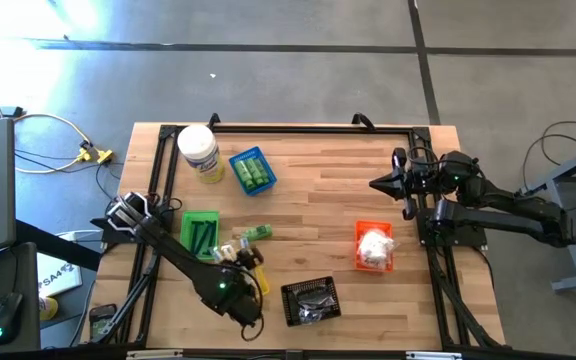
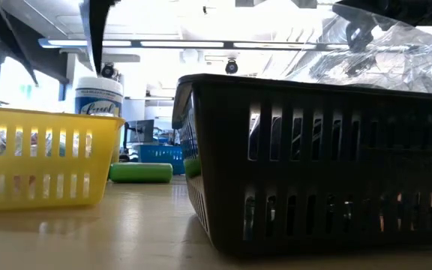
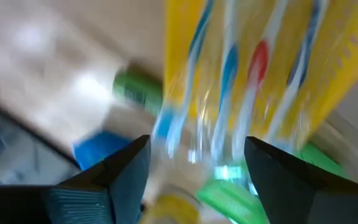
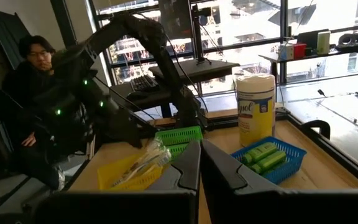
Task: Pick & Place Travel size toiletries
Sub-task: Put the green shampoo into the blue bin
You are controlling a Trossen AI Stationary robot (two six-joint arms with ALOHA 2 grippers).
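Left wrist view: the left gripper (image 3: 191, 171) hangs with fingers spread, holding nothing, above clear-wrapped sticks (image 3: 241, 81) in the yellow basket (image 3: 334, 56); the right gripper (image 4: 200, 163) waits closed, empty.

Bright workroom with grey floor and big windows

Beyond the shut right claw (image 4: 200, 163), tall windows (image 4: 229, 31) glow behind a desk (image 4: 194, 68); a seated person (image 4: 39, 99) watches; the grey floor (image 1: 268, 70) surrounds the wooden table (image 1: 318, 180).

A white jar (image 1: 199, 152) with a yellow label stands near the table's (image 1: 318, 190) far left corner, a blue basket (image 1: 252, 170) just beside it. A green basket (image 1: 201, 231) sits nearer the left edge, a black basket (image 1: 311, 301) at the near edge, an orange basket (image 1: 373, 247) toward the right. A person (image 4: 33, 93) sits beyond the table.
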